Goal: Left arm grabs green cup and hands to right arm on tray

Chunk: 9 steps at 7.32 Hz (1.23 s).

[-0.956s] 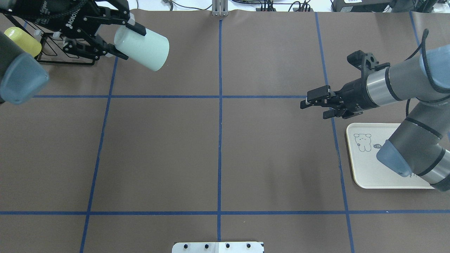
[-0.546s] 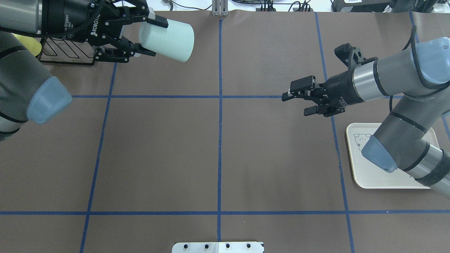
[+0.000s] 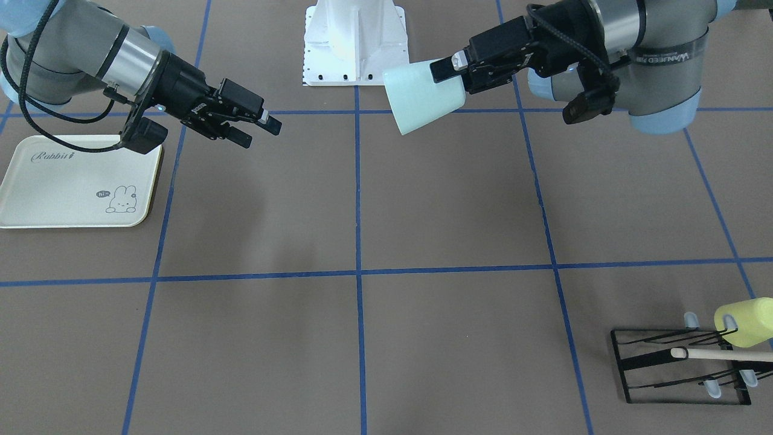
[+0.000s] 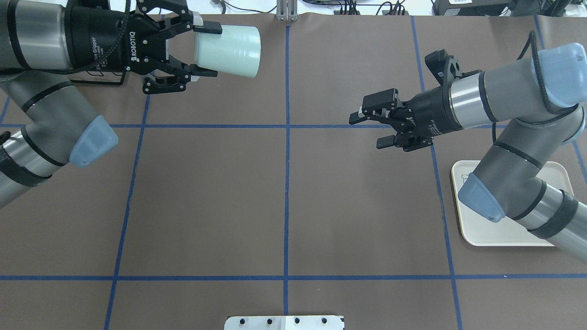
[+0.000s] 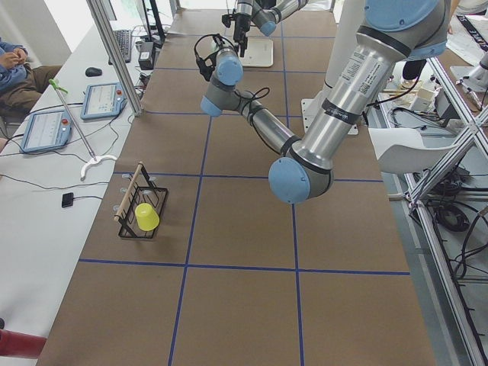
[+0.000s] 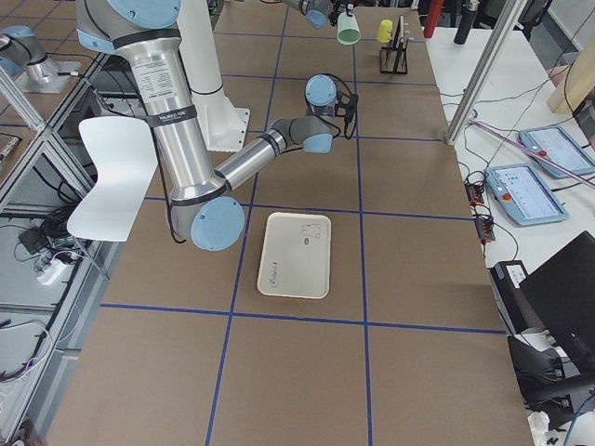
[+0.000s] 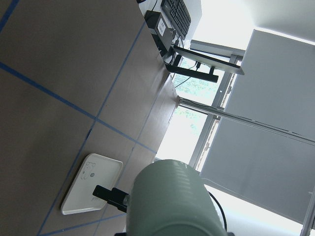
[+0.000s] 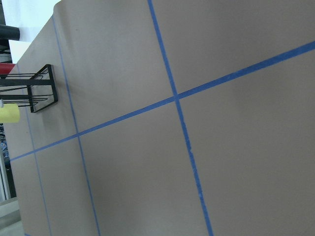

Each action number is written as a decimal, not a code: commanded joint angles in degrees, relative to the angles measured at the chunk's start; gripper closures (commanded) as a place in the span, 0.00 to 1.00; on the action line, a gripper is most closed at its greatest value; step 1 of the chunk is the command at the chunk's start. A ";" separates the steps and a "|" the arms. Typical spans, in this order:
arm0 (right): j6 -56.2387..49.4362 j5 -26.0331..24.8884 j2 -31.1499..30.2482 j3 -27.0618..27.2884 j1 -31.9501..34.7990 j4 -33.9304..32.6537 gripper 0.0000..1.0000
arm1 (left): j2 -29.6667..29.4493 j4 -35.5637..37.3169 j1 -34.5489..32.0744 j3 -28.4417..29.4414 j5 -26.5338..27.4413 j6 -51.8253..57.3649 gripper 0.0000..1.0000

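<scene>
The green cup (image 4: 229,46) is held on its side, in the air over the far left of the table, mouth toward the middle. My left gripper (image 4: 206,50) is shut on the cup's base end; it shows in the front view (image 3: 450,75) with the cup (image 3: 420,99), which fills the bottom of the left wrist view (image 7: 172,201). My right gripper (image 4: 367,133) is open and empty, pointing left toward the cup, well apart from it across the centre line. The tray (image 4: 486,236) lies empty under the right arm's elbow, and in the front view (image 3: 60,187).
A black wire rack (image 3: 676,368) with a wooden dowel stands at the far left corner, holding a yellow-green cup (image 3: 743,320). Blue tape lines grid the brown table. A white robot base (image 3: 353,42) stands at the near middle edge.
My left gripper has carried the green cup to the right, away from the rack, and levelled it. My right gripper has moved left toward the centre, still open.
</scene>
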 commanded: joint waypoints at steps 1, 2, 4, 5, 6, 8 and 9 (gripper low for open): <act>9.81 -1.52 2.95 -0.05 -0.30 8.30 0.00 | -0.06 -9.40 5.52 1.68 5.52 -4.98 1.00; 15.25 -4.23 3.31 -0.23 -0.73 14.17 0.00 | -0.06 -11.60 7.64 1.67 6.85 -7.33 1.00; 21.09 -8.28 3.57 -0.32 -2.75 20.79 0.00 | -0.41 -13.45 8.71 1.50 6.86 -9.99 1.00; 24.24 -10.91 3.66 -0.32 -4.32 24.65 0.00 | -0.41 -15.29 9.50 1.50 8.08 -9.99 1.00; 25.06 -12.76 3.66 -0.32 -6.25 27.82 0.00 | -0.41 -16.62 10.12 1.50 8.70 -10.08 1.00; 25.76 -12.87 3.14 -0.40 -7.15 32.66 0.00 | -0.15 -20.57 10.48 1.67 13.61 -12.52 1.00; 26.29 -12.87 3.14 -0.40 -7.24 33.81 0.00 | -0.15 -20.67 10.48 1.67 13.89 -12.45 1.00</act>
